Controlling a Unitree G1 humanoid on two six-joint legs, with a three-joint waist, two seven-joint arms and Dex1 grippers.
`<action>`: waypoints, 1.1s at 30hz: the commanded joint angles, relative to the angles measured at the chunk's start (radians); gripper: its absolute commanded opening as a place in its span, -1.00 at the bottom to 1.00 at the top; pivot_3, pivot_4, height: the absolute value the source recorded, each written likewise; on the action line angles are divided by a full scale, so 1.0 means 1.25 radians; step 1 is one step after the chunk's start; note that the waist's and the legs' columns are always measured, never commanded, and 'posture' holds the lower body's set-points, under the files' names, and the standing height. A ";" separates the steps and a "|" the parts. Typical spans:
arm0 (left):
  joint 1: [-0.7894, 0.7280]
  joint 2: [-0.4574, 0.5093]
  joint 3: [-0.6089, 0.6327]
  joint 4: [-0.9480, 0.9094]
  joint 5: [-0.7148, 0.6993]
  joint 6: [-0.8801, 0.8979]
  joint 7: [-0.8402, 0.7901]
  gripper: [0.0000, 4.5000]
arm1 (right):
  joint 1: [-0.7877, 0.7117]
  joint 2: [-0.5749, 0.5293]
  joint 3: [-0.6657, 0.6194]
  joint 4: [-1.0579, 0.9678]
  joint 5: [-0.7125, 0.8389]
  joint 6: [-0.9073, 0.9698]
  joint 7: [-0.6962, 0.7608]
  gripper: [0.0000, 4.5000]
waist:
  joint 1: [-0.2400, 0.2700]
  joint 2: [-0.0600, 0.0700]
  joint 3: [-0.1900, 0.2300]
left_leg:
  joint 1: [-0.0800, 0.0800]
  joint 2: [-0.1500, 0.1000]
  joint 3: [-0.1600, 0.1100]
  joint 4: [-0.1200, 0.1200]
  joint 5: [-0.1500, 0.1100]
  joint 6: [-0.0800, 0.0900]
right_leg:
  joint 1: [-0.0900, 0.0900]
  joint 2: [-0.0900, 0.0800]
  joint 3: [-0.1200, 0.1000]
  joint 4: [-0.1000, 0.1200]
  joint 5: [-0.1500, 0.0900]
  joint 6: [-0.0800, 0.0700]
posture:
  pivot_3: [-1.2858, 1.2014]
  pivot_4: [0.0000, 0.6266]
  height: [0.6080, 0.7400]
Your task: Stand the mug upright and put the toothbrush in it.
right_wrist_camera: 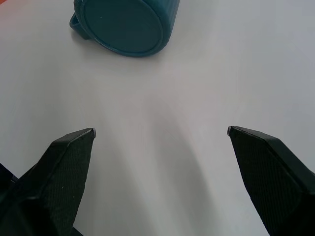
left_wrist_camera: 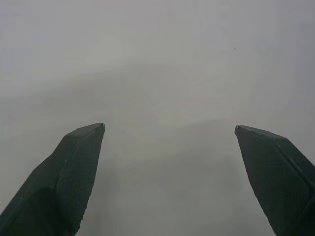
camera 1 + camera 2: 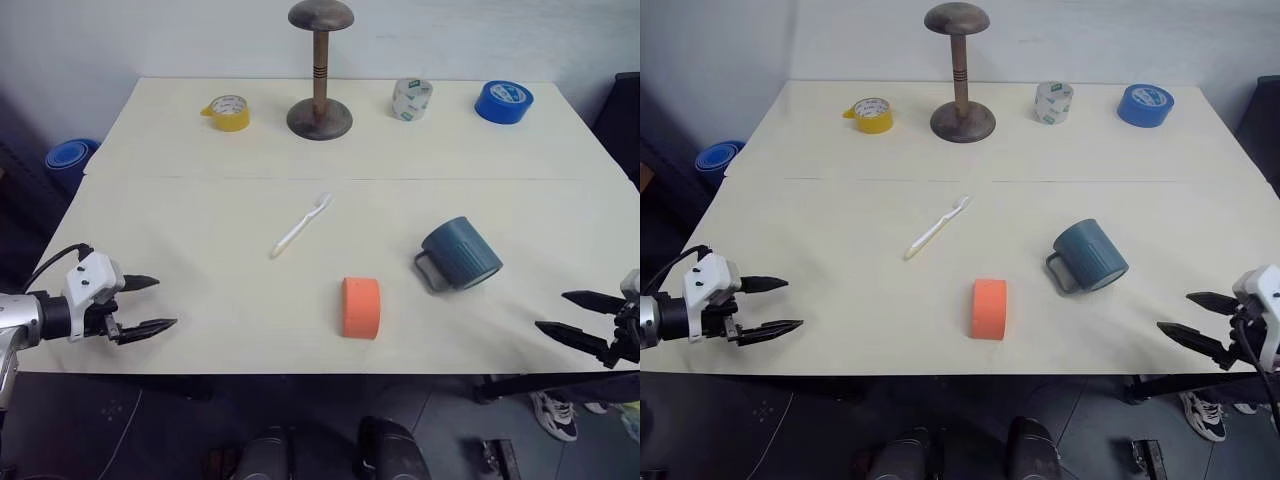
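Nothing is done yet — the mug [image 3: 460,254] lies on its side at the desk's [image 3: 200,320] right, handle toward the orange block [image 3: 361,307], and the toothbrush [image 3: 301,225] lies mid-desk, well apart. My left end effector [image 3: 148,303] and right end effector [image 3: 580,317] hover wide open, empty, at the near corners — righting and inserting both remain.

Mug [image 3: 461,253]: dark teal-blue, ribbed, lying on its side on the bench, right of centre, flat base facing the near right edge, loop handle on its left against the surface. Toothbrush [image 3: 301,225]: slim, white, lying flat mid-bench, diagonal, bristled head at far end, well apart from mug.
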 commanded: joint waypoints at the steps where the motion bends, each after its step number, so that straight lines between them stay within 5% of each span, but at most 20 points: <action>1: -0.005 -0.005 0.003 0.009 0.006 -0.017 0.005 1.00 | 0.005 -0.002 -0.032 -0.014 0.009 0.000 0.003 0.99 | 0.000 0.000 0.000 | 0.000 0.000 0.000 0.000 0.000 0.000 | 0.000 0.000 0.000 0.000 0.000 0.000 | 0.03 -0.52 1.00; 17: -0.042 -0.031 -0.002 0.009 -0.011 0.018 0.018 1.00 | 0.024 0.011 -0.058 -0.074 0.042 0.069 -0.033 0.99 | 0.000 0.000 0.000 | 0.000 0.000 0.000 0.000 0.000 0.000 | 0.000 0.000 0.000 0.000 0.000 0.000 | 0.03 -0.52 1.00; 25: -0.034 0.021 0.012 -0.225 -0.196 0.234 -0.097 1.00 | 0.161 0.086 -0.107 -0.475 0.256 0.300 -0.115 0.99 | 0.012 0.000 0.000 | -0.001 0.001 -0.002 0.001 -0.001 -0.001 | 0.000 0.001 0.000 0.000 0.000 0.000 | 0.03 -0.52 1.00; 28: -0.043 0.051 0.003 -0.322 -0.250 0.297 -0.116 1.00 | 0.153 0.104 -0.073 -0.595 0.333 0.360 -0.192 0.99 | 0.012 0.000 0.000 | 0.000 0.002 -0.004 0.001 -0.001 -0.001 | 0.000 0.002 0.002 0.000 0.000 0.000 | 0.03 -0.52 1.00; 33: -0.128 0.081 -0.054 -0.398 -0.284 0.325 -0.154 1.00 | 0.018 0.199 0.154 -0.695 0.467 0.468 -0.423 0.99 | 0.013 0.001 0.001 | 0.000 0.004 -0.004 0.003 -0.002 -0.002 | 0.000 0.007 0.007 -0.004 -0.001 -0.002 | 0.03 -0.52 1.00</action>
